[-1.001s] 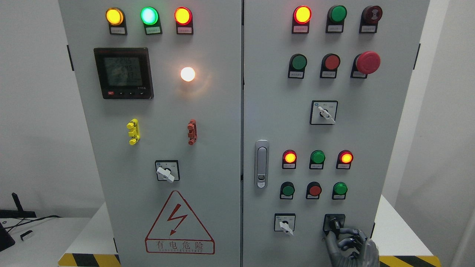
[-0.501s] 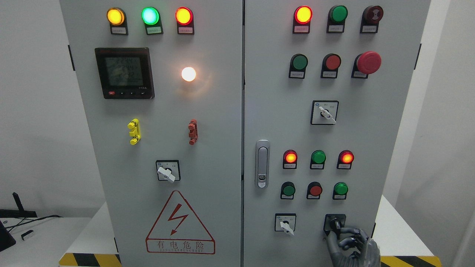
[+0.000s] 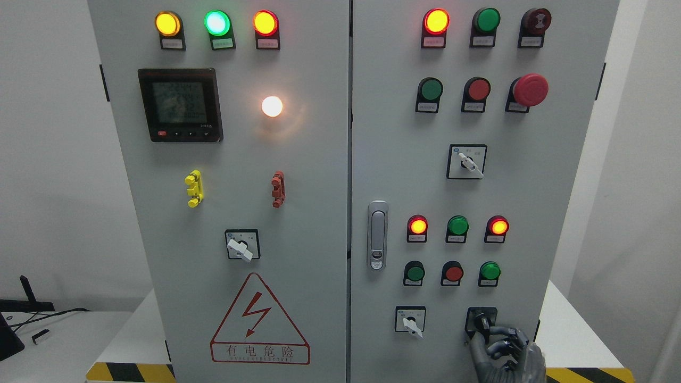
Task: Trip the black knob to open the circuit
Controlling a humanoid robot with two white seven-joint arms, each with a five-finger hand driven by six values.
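The black knob [image 3: 481, 321] sits on a black square plate at the lower right of the grey cabinet's right door [image 3: 404, 159]. My right hand [image 3: 486, 335], dark grey, comes up from the bottom edge just below the knob. Its thumb rises on the knob's left and its index finger curls in from the right, so the fingertips [image 3: 493, 331] close on the knob's lower part. The remaining fingers are curled beneath. The knob's handle points slightly down and right. My left hand does not show.
A white selector switch [image 3: 410, 322] sits left of the knob, with three round buttons [image 3: 453, 273] above it. The door latch [image 3: 376, 234] is at the middle. A red mushroom stop button [image 3: 530, 89] is upper right. The cabinet stands on a white table [image 3: 569, 330].
The whole picture has drifted a few pixels to the right. My right hand stays at the black knob with almost no visible motion.
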